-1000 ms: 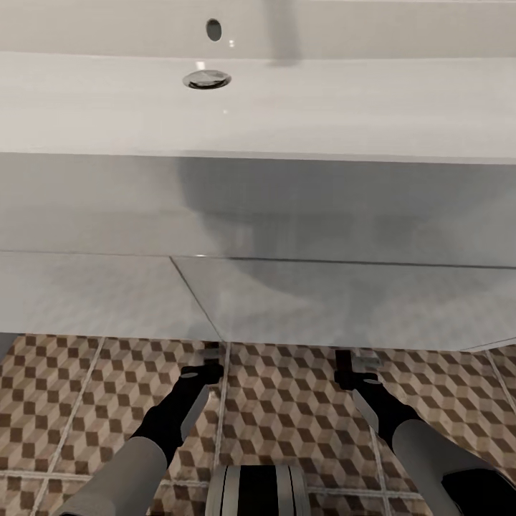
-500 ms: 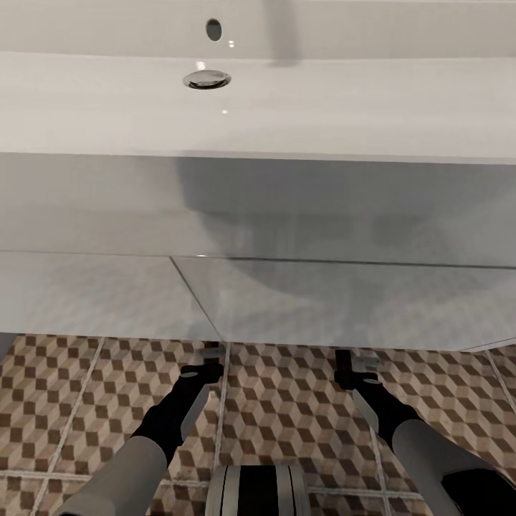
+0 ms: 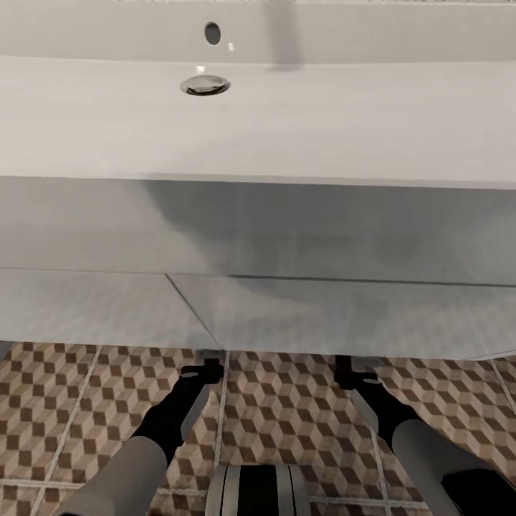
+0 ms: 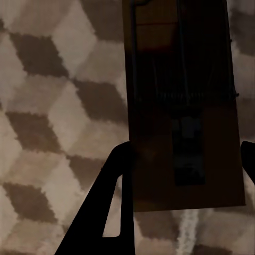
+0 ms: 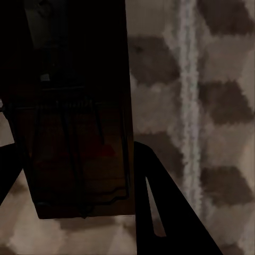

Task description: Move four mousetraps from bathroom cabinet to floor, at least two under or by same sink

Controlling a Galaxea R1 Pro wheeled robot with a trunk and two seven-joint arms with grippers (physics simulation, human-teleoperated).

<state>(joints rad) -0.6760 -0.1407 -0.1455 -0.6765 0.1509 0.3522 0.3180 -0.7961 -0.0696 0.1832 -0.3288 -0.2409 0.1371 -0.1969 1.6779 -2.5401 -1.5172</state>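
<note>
Two mousetraps are in hand. The left wrist view has one mousetrap [image 4: 183, 106], dark brown with a pale wire spring, between the fingers of my left gripper [image 4: 180, 175], which is shut on it just above the bathroom floor [image 4: 48, 106]. My right gripper [image 5: 74, 175] is shut on another mousetrap [image 5: 79, 122] over the tiles. In the head view both grippers, left [image 3: 208, 362] and right [image 3: 355, 365], reach low to the foot of the white vanity [image 3: 322, 315] under the bathroom sink [image 3: 287, 122]. The cabinet is in plain view.
The sink's basin has a chrome drain [image 3: 205, 85] and an overflow hole [image 3: 213, 32]. The vanity front stands straight ahead as a wall, with cube-pattern floor tiles [image 3: 287, 408] between it and my base [image 3: 258, 491].
The head view has shifted: the sink and vanity sit lower and larger in the picture. Both arms keep the same pose at the vanity's foot.
</note>
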